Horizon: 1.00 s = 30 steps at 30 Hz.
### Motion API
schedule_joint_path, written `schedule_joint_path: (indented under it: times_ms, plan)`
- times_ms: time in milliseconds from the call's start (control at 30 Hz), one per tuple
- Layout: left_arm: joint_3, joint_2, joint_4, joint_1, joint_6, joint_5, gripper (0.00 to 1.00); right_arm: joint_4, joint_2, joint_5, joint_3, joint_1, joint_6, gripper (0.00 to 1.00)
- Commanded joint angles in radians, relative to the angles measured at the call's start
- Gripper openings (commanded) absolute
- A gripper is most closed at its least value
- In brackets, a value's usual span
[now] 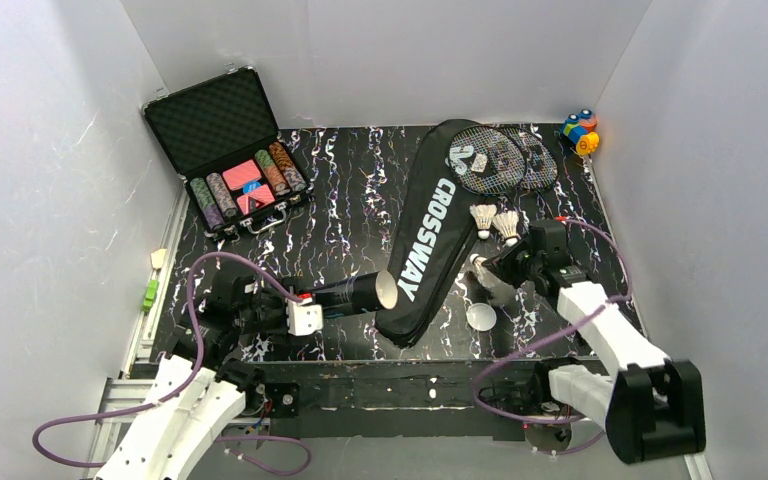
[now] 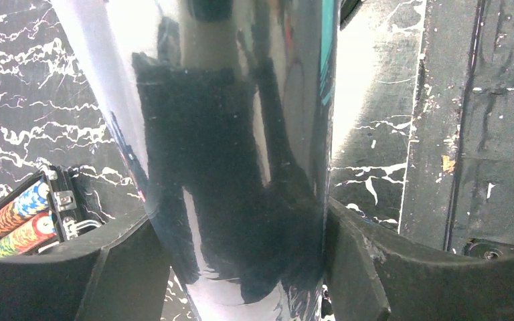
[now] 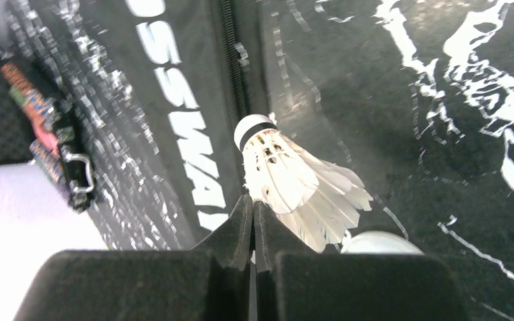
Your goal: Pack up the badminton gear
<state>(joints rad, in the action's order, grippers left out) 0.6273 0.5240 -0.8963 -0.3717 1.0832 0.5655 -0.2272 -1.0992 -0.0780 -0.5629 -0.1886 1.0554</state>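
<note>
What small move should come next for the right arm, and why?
Probably carry the white feather shuttlecock left toward the open mouth of the long dark cylindrical tube. The right gripper pinches its feathers, the left gripper holds the tube with its mouth facing right, and its round lid lies aside.

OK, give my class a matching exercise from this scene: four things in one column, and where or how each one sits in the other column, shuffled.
Things
1. tube
2. round lid
3. toy blocks
4. chip case

Places
A. far right corner
B. gripped in the left pincer
C. open, at the far left
D. lying flat by the narrow end of the bag

Pairs: 1-B, 2-D, 3-A, 4-C
</note>
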Motion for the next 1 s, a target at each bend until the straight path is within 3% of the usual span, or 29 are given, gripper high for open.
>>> schedule_joint_path:
  times_ms: [0,133,300,633,967]
  plan:
    - [-0.008,0.005,0.017,-0.004,-0.009,0.026,0.23,-0.095,0.183,-0.067,-0.035,-0.034,-0.129,0.01]
    - [-0.028,0.009,0.026,-0.004,0.009,0.022,0.23,-0.225,0.312,-0.198,-0.137,-0.128,-0.256,0.01]
    - [-0.048,0.031,0.043,-0.004,0.028,0.021,0.23,-0.403,0.373,-0.208,-0.365,-0.383,-0.368,0.01]
    - [-0.055,0.049,0.064,-0.004,0.028,0.012,0.24,-0.576,0.176,-0.077,-0.67,-0.745,-0.42,0.01]
    - [-0.047,0.028,0.039,-0.004,0.03,0.023,0.24,-0.544,0.024,0.004,-0.742,-0.847,-0.446,0.01]
